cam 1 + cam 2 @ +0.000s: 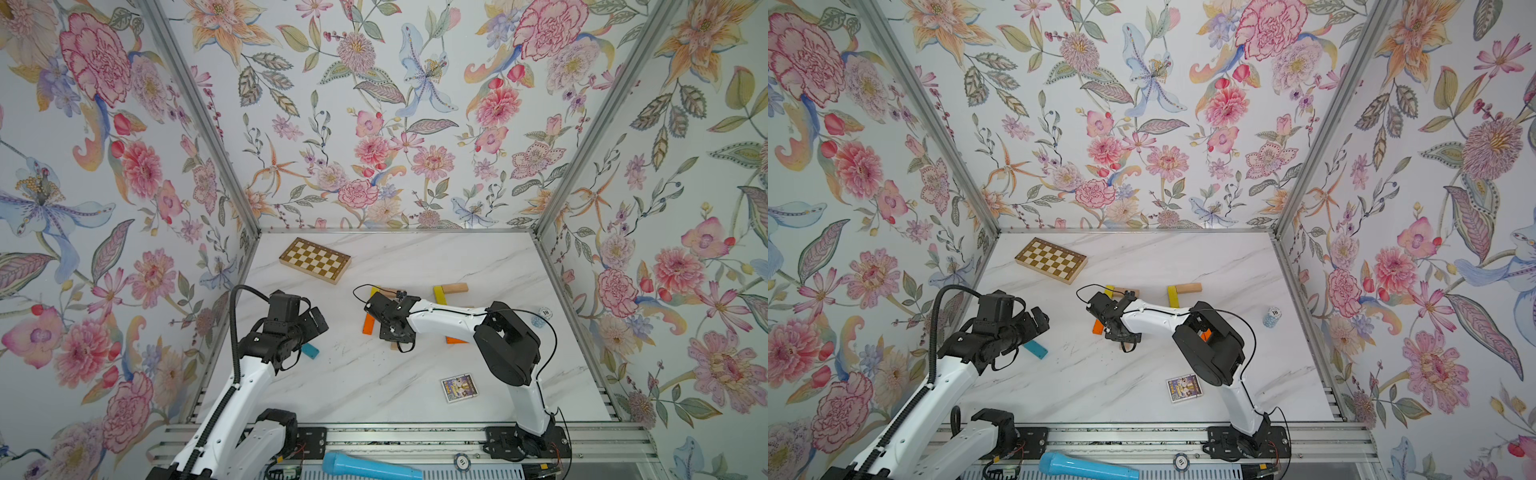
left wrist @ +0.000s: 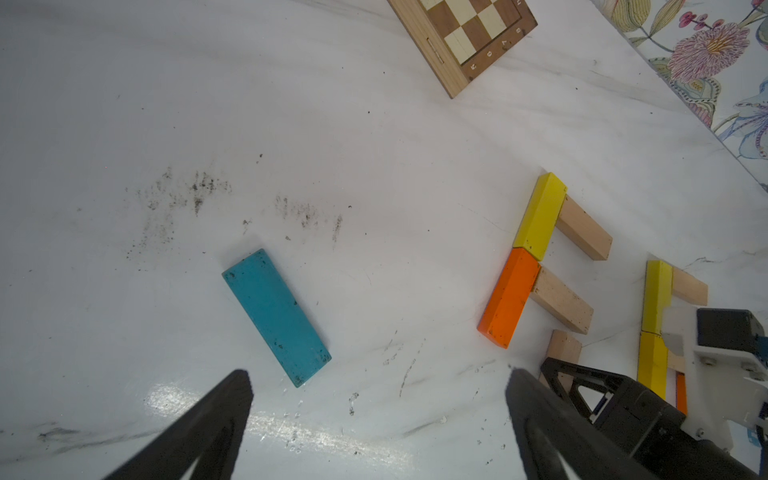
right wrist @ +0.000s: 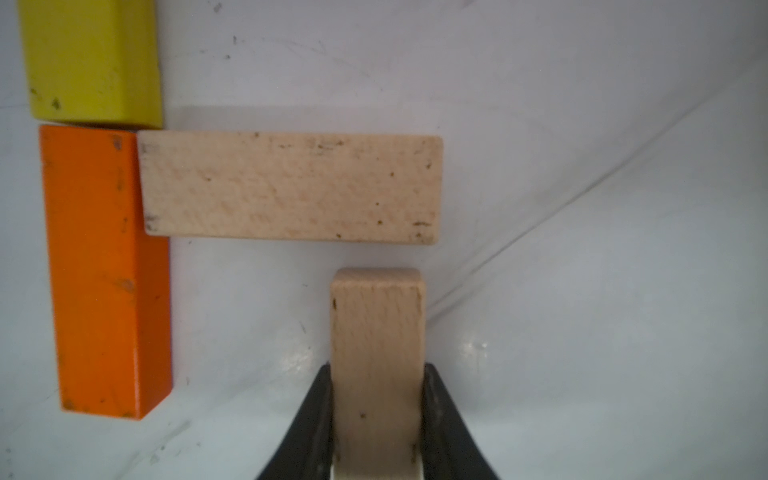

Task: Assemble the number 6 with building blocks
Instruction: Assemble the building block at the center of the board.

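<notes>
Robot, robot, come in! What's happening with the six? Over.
Right gripper shut on beige block, just short of the beige bar. Left gripper open, empty, teal block loose nearby. Nothing blocking the gap.

A robot lab booth: floral-papered walls (image 1: pixel 374 124), aluminium framing (image 1: pixel 201 116), marble-look tabletop (image 1: pixel 374 386), bolted-down robot arms (image 1: pixel 449 322).

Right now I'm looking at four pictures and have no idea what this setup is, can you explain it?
It's a robot: a left arm and a right arm at a marble table. Two pictures look down from overhead, nearly identical; the two close-ups come from a camera on each arm's wrist. On the table lie coloured wooden blocks, a chequered board and a picture card. The right tool is shut on a beige block, close to an orange block and a second beige block. The left tool is open and empty, near a teal block.
</notes>
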You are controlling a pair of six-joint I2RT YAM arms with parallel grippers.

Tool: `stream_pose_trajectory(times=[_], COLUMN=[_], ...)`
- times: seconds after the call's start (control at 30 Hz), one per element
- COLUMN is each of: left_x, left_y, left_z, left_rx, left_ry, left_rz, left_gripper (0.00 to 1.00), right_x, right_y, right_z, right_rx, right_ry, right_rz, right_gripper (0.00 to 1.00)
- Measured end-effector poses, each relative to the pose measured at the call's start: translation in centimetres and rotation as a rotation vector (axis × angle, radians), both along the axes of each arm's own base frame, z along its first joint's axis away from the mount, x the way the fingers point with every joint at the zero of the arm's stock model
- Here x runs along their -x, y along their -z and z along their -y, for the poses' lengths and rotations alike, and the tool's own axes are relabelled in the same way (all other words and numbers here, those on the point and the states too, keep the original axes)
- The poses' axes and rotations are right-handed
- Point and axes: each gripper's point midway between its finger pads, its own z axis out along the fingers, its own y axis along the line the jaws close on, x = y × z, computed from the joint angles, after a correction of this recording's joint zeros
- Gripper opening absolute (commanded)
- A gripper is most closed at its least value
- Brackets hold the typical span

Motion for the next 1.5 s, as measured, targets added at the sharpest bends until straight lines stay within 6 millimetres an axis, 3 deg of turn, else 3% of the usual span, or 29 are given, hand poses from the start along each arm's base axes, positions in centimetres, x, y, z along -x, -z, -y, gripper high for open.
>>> stream_pose_trajectory(times=[0.5, 1.1, 1.33, 1.5], left_x=[0.1, 0.1, 0.1, 0.2], left_y=[0.0, 0.0, 0.0, 0.4], left_z=[0.0, 0.0, 0.0, 0.2], left_rx=[0.001, 0.0, -0.018, -0.04], left_ry=[0.0, -0.001, 0.006, 0.027], left_rz=[0.004, 0.004, 0.006, -0.01], left_gripper=[0.99, 0.99, 0.99, 0.99], right_x=[-0.4, -0.5, -0.9, -0.8], right_y=[0.0, -0.2, -2.3, -7.0], right_z=[0.5, 0.4, -0.7, 0.2], right_rx=[0.043, 0.078, 0.048, -0.048], right_ry=[0.022, -0.027, -0.071, -0.061], right_rz=[0.012, 0.01, 0.044, 0.115], right_gripper=[0.3, 0.52, 0.51, 0.48])
